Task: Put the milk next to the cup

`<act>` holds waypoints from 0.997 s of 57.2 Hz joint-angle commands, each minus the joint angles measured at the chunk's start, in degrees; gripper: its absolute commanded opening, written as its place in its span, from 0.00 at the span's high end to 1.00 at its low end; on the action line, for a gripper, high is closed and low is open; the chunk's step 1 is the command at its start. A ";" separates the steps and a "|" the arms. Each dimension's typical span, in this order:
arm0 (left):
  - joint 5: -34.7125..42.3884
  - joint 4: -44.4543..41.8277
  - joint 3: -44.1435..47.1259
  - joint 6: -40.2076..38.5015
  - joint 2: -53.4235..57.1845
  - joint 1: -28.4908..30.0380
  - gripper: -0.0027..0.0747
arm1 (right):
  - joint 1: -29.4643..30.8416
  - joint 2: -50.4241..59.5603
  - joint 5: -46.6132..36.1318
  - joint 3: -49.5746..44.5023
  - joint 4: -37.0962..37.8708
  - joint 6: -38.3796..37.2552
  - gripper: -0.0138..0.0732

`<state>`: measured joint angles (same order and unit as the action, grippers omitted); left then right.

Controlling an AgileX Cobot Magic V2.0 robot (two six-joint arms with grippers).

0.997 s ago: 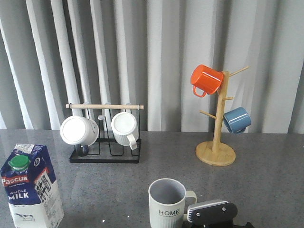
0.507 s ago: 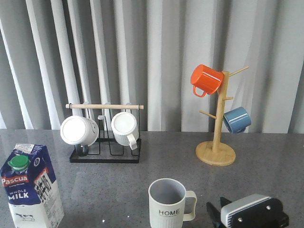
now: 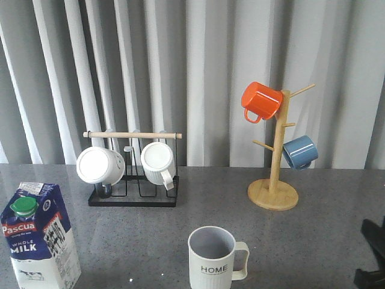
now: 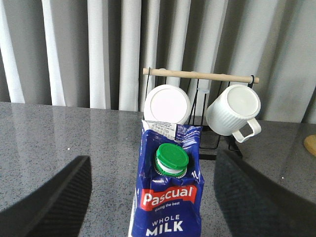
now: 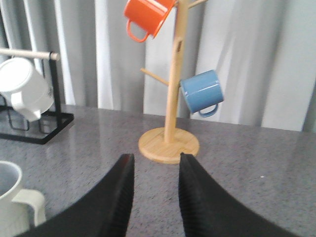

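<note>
The milk [image 3: 39, 238], a blue and white carton with a green cap, stands upright at the table's front left. In the left wrist view the milk [image 4: 170, 197] stands between the two wide-apart fingers of my left gripper [image 4: 153, 158], which is open and does not touch it. The cup [image 3: 212, 259], cream-white with "HOME" on it, stands at the front centre, its handle to the right. My right gripper [image 5: 154, 158] is open and empty, to the right of the cup [image 5: 12, 197], and only its edge shows in the front view [image 3: 373, 253].
A black wire rack [image 3: 133, 195] with two white ribbed mugs [image 3: 99, 165] stands at the back left. A wooden mug tree [image 3: 274, 192] with an orange mug [image 3: 260, 100] and a blue mug [image 3: 299, 152] stands at the back right.
My right gripper has moved to the right, from beside the cup's handle to the front view's right edge. The milk and the cup have not moved.
</note>
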<state>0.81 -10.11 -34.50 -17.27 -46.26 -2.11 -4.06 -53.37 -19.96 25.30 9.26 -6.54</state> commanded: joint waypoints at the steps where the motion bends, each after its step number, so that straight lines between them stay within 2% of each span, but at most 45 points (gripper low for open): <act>1: 4.12 0.38 -2.02 -0.35 0.16 -0.28 0.30 | 3.41 4.37 -2.06 1.47 4.92 -5.36 0.59; 6: 4.12 0.38 -2.02 -0.35 0.16 -0.28 0.30 | 5.53 7.94 0.19 1.47 5.89 -6.30 0.64; 14: 4.12 0.38 -2.02 -0.35 0.16 -0.28 0.30 | 5.70 11.58 4.81 1.47 6.08 -6.15 0.86; 57: 4.12 0.38 -2.02 -0.35 0.16 -0.28 0.30 | 5.70 12.25 3.62 1.47 5.90 -5.91 0.85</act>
<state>0.81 -10.11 -34.50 -17.27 -46.26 -2.11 1.42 -41.41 -11.68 25.18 15.06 -12.67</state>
